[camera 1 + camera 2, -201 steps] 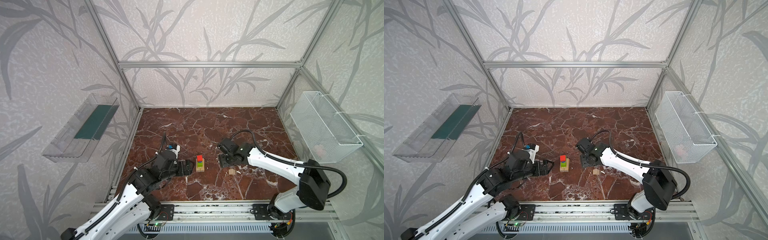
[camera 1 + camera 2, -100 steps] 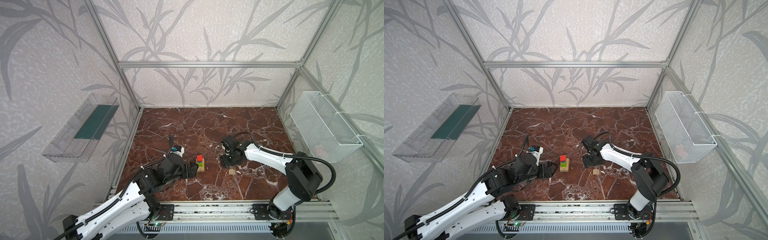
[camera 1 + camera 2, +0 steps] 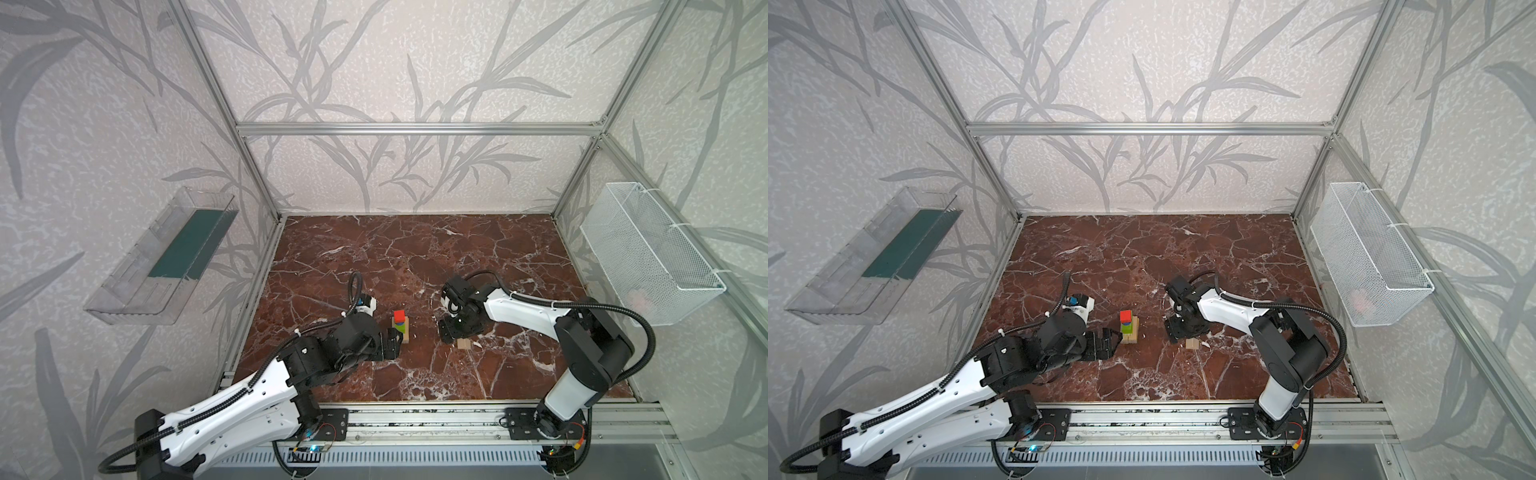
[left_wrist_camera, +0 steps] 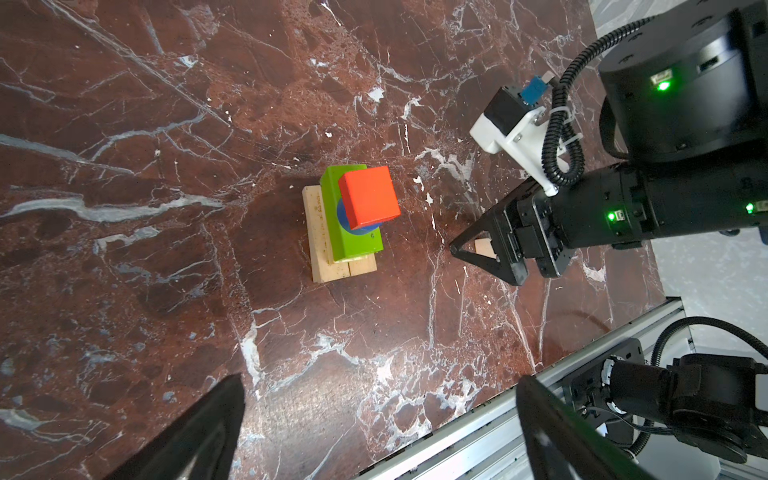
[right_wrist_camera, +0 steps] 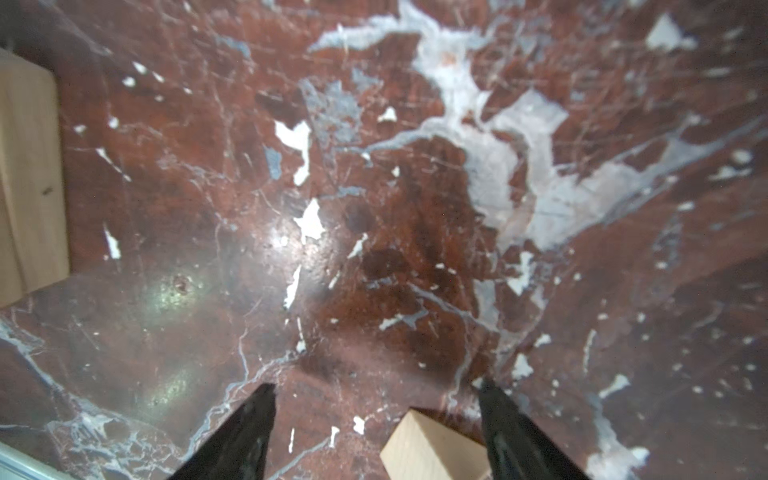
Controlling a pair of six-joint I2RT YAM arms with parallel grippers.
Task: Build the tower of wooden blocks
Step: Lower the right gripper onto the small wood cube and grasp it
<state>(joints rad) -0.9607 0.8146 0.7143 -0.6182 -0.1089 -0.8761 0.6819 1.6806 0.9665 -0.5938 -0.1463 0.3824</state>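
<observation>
one pale pointed piece (image 5: 432,453) lies on the tabletop (image 3: 415,257) near its front edge, between the parted jaws of the right gripper (image 5: 376,384), apart from the tower (image 3: 400,328) beside the left gripper (image 3: 392,347), jaws spread wide. light, stiff wood, likely best pinched across flat sides.

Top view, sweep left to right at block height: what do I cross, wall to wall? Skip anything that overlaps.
clear wall bin → tower → loose pale block → wire basket
</observation>
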